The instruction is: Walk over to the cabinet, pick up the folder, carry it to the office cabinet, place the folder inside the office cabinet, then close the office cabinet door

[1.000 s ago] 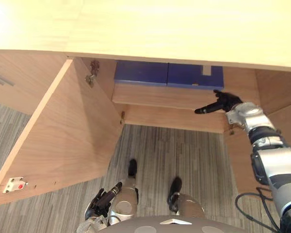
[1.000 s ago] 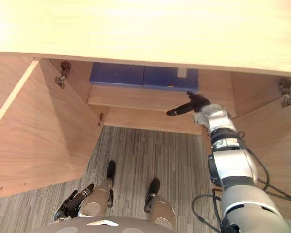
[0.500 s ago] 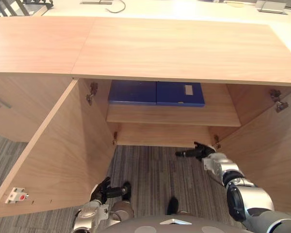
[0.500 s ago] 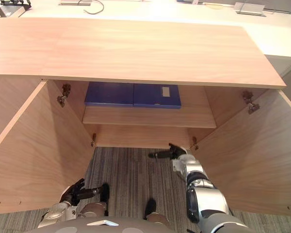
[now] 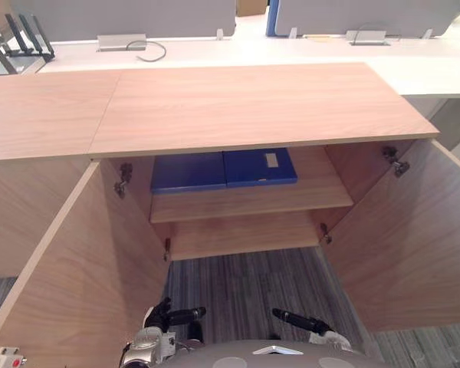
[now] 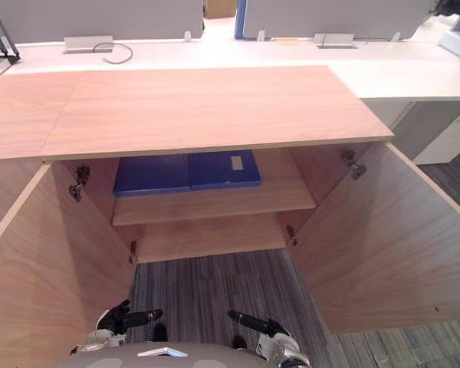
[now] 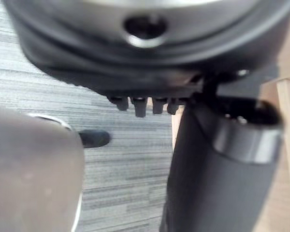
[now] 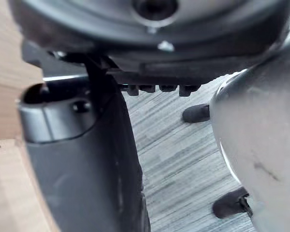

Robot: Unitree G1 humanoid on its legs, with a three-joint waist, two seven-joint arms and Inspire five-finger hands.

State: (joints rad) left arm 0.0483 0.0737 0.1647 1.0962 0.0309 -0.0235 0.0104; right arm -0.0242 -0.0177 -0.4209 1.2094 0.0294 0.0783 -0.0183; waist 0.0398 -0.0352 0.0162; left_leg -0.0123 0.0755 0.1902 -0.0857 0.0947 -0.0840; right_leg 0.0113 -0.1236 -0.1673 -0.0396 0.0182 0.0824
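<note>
Inside the office cabinet (image 5: 253,103), two blue folders (image 5: 215,170) lie abreast at the shelf's (image 5: 249,201) back edge. Left hand (image 5: 167,317) and right hand (image 5: 300,322) hang empty, fingers loose.

No text, number or sign can be read anywhere. The flat blue folder (image 5: 259,166) on the upper wooden shelf (image 5: 245,201) bears a small pale label (image 5: 271,159), its print too small to make out.
</note>
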